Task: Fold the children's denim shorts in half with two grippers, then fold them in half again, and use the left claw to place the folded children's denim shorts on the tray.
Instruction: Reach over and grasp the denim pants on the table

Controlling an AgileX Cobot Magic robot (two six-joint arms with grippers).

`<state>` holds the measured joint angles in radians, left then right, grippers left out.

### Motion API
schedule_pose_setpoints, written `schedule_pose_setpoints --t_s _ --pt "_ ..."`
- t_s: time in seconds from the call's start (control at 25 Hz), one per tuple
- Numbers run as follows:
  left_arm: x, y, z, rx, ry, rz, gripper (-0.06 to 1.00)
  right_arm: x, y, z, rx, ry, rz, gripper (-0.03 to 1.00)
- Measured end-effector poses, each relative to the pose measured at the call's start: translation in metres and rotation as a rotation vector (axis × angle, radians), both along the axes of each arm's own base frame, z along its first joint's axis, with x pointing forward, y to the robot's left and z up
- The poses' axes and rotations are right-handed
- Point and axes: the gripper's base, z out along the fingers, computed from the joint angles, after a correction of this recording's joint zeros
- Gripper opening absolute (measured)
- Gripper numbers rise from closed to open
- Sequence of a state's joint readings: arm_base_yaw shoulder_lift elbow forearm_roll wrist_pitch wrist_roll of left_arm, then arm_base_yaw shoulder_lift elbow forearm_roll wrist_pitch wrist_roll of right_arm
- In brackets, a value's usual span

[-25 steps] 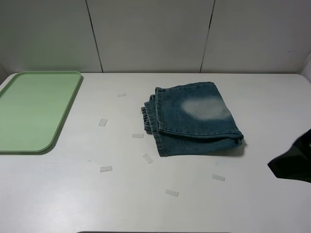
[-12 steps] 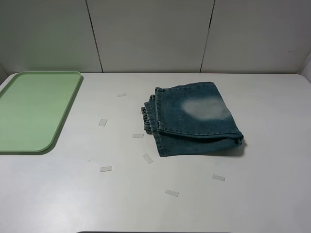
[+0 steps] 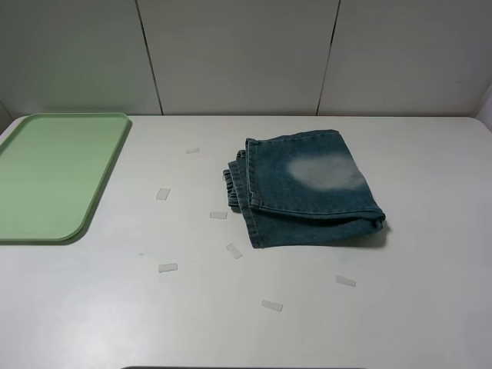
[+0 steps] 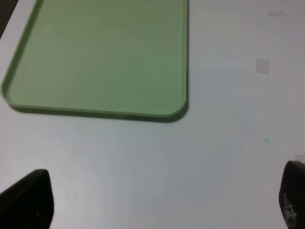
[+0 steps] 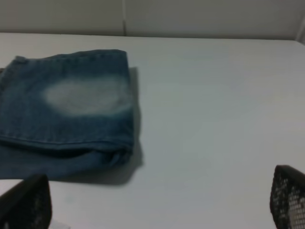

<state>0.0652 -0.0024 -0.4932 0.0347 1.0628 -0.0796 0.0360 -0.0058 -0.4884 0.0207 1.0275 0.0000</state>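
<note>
Folded denim shorts (image 3: 307, 188) observed on counter (image 3: 115, 315), well apart from tray (image 3: 54, 177); left gripper (image 4: 162, 205) and right gripper (image 5: 157, 202) both spread wide, empty

**Where the tray (image 3: 54, 177) and the children's denim shorts (image 3: 307, 188) are lying**

Both are resting on the table (image 3: 400, 307). The tray is sitting at the far left and the children's denim shorts right of centre, well apart. Tape scraps (image 3: 218, 215) are lying scattered between and before them.
</note>
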Motion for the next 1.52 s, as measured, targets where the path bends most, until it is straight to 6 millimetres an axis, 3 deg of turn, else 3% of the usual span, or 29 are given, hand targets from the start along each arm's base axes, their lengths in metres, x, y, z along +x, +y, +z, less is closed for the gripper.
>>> schedule_pose_setpoints --t_s 1.52 --pt "0.0002 0.0000 0.0003 0.002 -0.004 -0.001 0.94 0.0000 0.0000 0.0000 0.000 0.000 -0.010 0.69"
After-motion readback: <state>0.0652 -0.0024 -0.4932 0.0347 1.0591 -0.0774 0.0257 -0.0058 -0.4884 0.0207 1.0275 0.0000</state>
